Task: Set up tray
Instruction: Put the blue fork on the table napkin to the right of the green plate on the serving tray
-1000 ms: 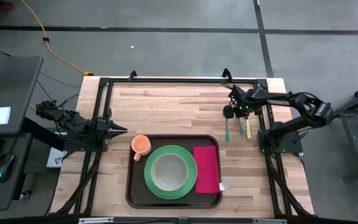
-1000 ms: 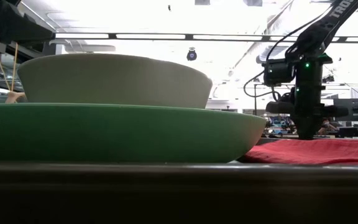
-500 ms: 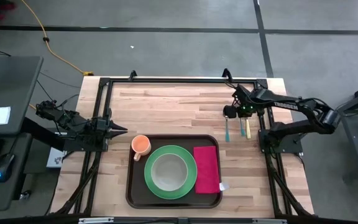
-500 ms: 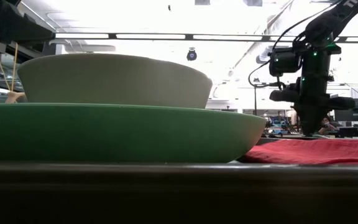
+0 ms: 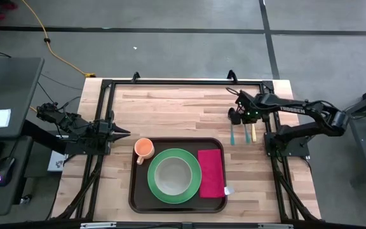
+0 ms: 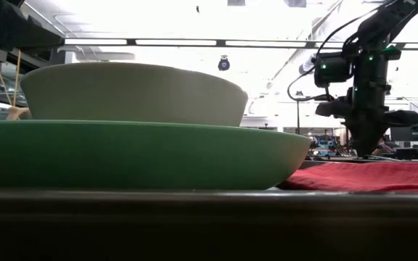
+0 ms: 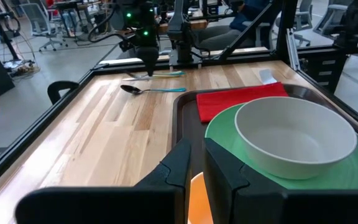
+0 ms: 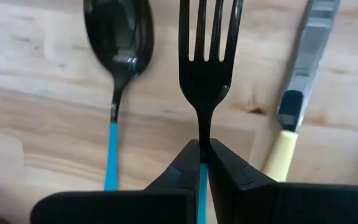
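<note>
Where the worktop (image 5: 170,108) meets its near edge, the tray (image 5: 134,191) lies flat, holding a green plate (image 5: 196,166) with a pale bowl (image 5: 169,174) on it, a red napkin (image 5: 211,172) just beside the plate on the right, and an orange cup (image 5: 144,148) at its far left corner. The left gripper (image 5: 121,132) hangs at the worktop's left side, near the cup, its fingers (image 7: 178,163) a narrow gap apart with nothing between them. Farther back on the right, off the tray, three pieces lie side by side on the bare wood — a spoon (image 8: 118,37), a fork (image 8: 206,43) and a knife (image 8: 300,81). The right gripper (image 8: 202,149) stands over them, its fingers (image 8: 188,155) clamped together on the fork's thin handle — the fork lying between spoon and knife.
</note>
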